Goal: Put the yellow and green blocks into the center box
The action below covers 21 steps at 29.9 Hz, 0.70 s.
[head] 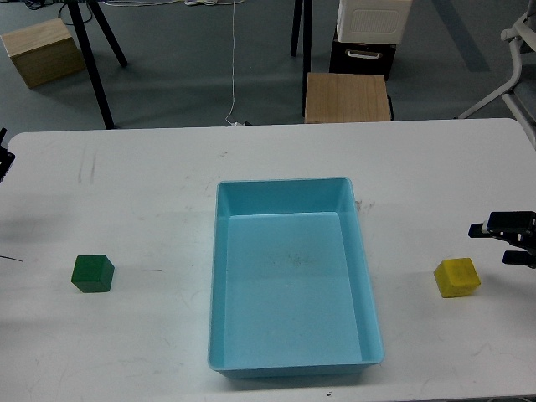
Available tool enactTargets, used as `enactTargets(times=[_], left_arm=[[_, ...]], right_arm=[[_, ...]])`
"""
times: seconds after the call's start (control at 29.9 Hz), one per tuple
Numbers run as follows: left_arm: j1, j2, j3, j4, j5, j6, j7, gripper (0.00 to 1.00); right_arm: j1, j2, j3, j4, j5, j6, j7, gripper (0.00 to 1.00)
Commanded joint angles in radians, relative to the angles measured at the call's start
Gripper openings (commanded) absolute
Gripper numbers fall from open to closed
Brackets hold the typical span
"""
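Note:
The light blue center box (219,276) stands empty in the middle of the white table. A green block (92,273) sits on the table to its left. A yellow block (457,277) sits to its right. My right gripper (501,243) comes in from the right edge, just above and to the right of the yellow block; its two dark fingers stand apart and hold nothing. Of my left arm only a dark sliver (3,157) shows at the left edge, far from the green block, and its fingers cannot be made out.
The white table (151,193) runs the full width of the view. Beyond its far edge are a wooden stool (347,96), black stand legs (94,67), a wooden box (40,50) and a white chair base (511,75) on the floor.

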Motion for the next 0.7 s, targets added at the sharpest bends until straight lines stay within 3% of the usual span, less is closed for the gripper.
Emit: enactTargets(times=[0.0, 0.27, 0.67], left_arm=[[-0.001, -0.002, 0.0, -0.001, 0.0, 0.0, 0.0, 1.0], [0.005, 0.003, 0.0, -0.001, 0.0, 0.0, -0.001, 1.0], [0.004, -0.002, -0.002, 0.003, 0.0, 0.0, 0.0, 1.0]], right_arm=[[0.001, 0.003, 0.0, 0.0, -0.004, 0.0, 0.001, 0.99], [0.028, 0.075, -0.029, -0.057, 0.01, 0.0, 0.0, 0.99], [0.056, 0.091, -0.101, -0.054, 0.01, 0.0, -0.002, 0.99]])
